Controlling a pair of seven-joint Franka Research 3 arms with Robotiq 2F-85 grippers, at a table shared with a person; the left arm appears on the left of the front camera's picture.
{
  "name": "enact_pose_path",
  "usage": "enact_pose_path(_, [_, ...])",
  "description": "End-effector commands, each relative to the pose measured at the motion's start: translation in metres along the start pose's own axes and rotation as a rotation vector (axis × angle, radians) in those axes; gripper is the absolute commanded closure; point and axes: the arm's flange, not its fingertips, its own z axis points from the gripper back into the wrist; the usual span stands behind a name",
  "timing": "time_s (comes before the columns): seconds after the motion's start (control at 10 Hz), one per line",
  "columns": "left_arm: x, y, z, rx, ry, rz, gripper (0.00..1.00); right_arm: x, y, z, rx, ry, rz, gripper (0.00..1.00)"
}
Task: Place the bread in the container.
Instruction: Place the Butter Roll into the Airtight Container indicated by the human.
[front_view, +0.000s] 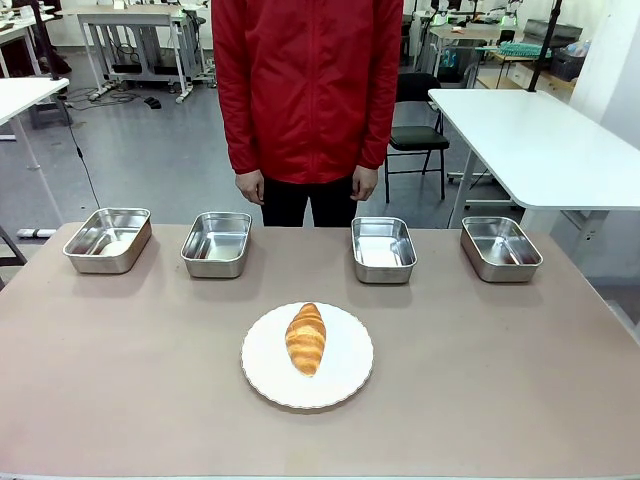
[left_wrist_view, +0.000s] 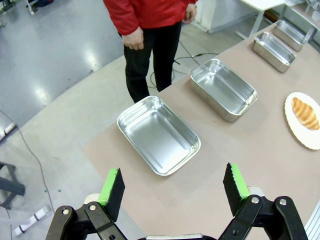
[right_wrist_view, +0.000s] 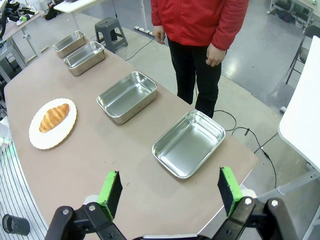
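Observation:
The bread (front_view: 306, 339), a golden-brown croissant, lies lengthwise on a round white plate (front_view: 262, 375) at the table's front middle. Behind it runs a row of several alike steel pans; each is a candidate container and all stand empty, among them the two inner ones (front_view: 216, 243) (front_view: 383, 249). My left gripper (left_wrist_view: 173, 181) hangs open above the table's left end, short of the nearest pan (left_wrist_view: 159, 135), with the bread (left_wrist_view: 305, 113) far off to its right. My right gripper (right_wrist_view: 169, 188) is open above the right end, short of a pan (right_wrist_view: 189, 144), with the bread (right_wrist_view: 54, 117) far to its left.
A person in a red jacket (front_view: 306, 90) stands at the far edge behind the middle pans, hands down at the sides. The outer pans (front_view: 108, 240) (front_view: 500, 248) sit near the table's far corners. A white table (front_view: 540, 140) stands beyond at the right.

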Motion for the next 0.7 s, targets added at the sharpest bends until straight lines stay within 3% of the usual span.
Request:
enact_pose_path(0.0, [0.0012,-0.0009,0.0002,-0.005,-0.02,0.009,0.0,0.0007,0.0004,0.0004,0.003,-0.006,0.002,0.0])
enact_pose_path(0.6, [0.0012,-0.0009,0.0002,-0.005,-0.02,0.009,0.0,0.0007,0.0004,0.0004,0.003,-0.006,0.002,0.0])
